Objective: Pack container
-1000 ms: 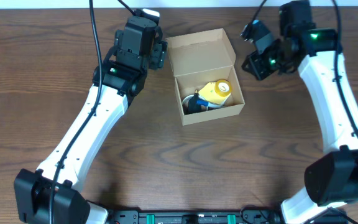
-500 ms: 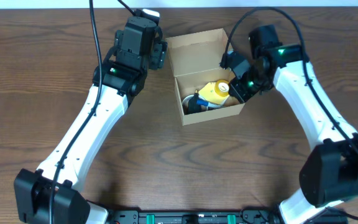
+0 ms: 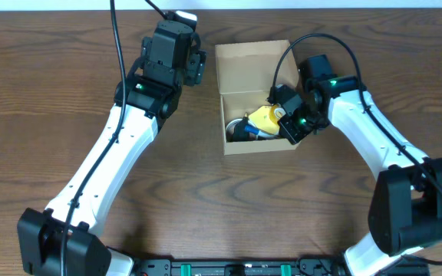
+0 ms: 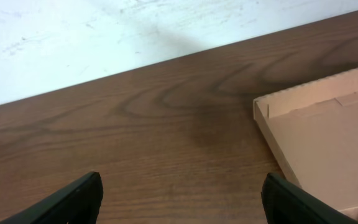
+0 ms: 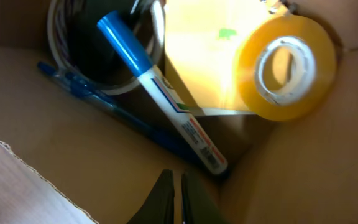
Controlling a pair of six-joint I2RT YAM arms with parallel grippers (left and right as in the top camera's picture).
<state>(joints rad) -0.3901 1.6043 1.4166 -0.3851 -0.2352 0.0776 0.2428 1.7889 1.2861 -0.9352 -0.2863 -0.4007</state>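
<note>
Tan container [image 3: 253, 63] mid-table [image 3: 206, 207], now turned squarer, right gripper [image 5: 177, 196] moved from beside it to inside, jaws pinched together on nothing near blue marker [image 5: 160, 93], left gripper [image 3: 196, 67] unmoved by lid, jaws wide

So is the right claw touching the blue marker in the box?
Apart. The right wrist view shows the shut right claw inside the container, with bare cardboard visible between its tips and the blue marker.
</note>
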